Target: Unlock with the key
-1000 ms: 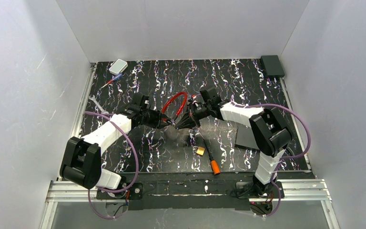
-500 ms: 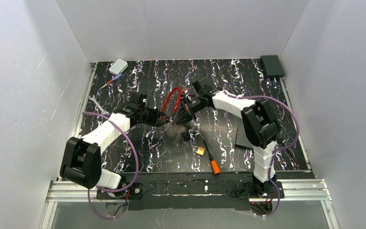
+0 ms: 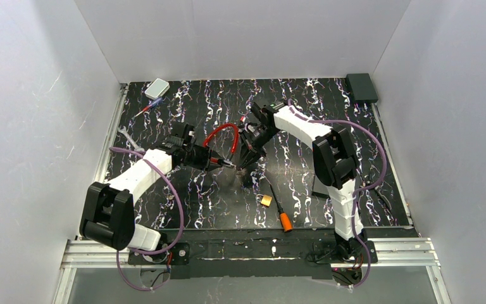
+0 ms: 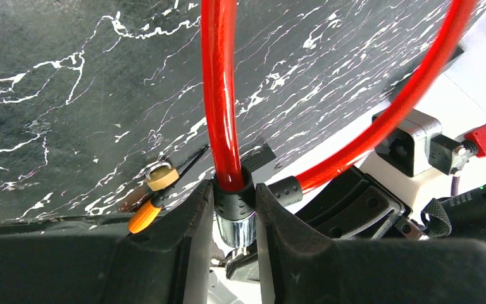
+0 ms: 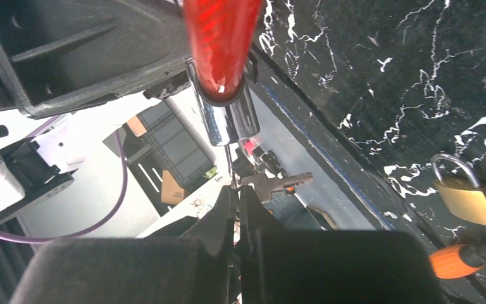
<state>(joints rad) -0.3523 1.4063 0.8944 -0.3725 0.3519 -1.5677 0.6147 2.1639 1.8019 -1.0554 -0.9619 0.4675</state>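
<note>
Right wrist view: my right gripper has its fingers pressed together on the keys. A thin metal strip is pinched between the tips and runs straight up to the open end of the chrome barrel. I cannot tell whether it goes inside. One key sticks out sideways to the right, just past my fingertips and below the barrel. Lower right, the padlock lies on the table, with the orange screwdriver handle just beyond it.

In the left wrist view my left gripper is clamped on the cable lock, one finger on each side of the black collar where the red cable enters the barrel. The barrel points back between my fingers, and the red loop rises away from them.

From the top view both grippers meet tip to tip at mid-table, left and right, the red loop arching above and behind them. The keys are too small to make out there. The padlock and screwdriver lie nearer my bases, well apart from both grippers.
</note>
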